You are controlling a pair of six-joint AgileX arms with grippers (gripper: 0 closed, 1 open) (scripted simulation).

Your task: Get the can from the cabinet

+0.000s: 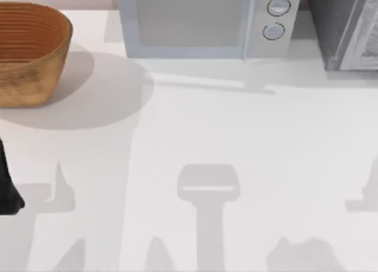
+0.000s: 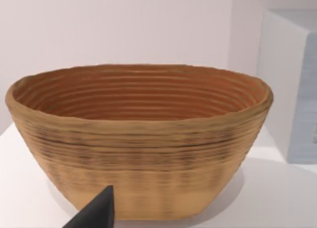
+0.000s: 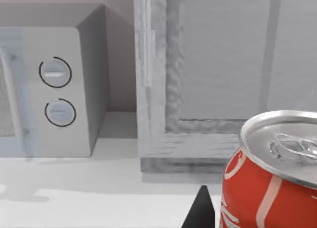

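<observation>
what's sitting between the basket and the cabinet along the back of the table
The microwave stands between the basket and the cabinet, seen in the top view.

On our table (image 1: 236,136) the basket (image 1: 29,53) sits at the far left, the microwave (image 1: 207,20) stands along the back edge near the middle, and the cabinet (image 1: 345,26) stands to the microwave's right at the back right corner. From our right wrist view the can (image 3: 267,183) is upright, in front of the cabinet door (image 3: 223,64).
</observation>
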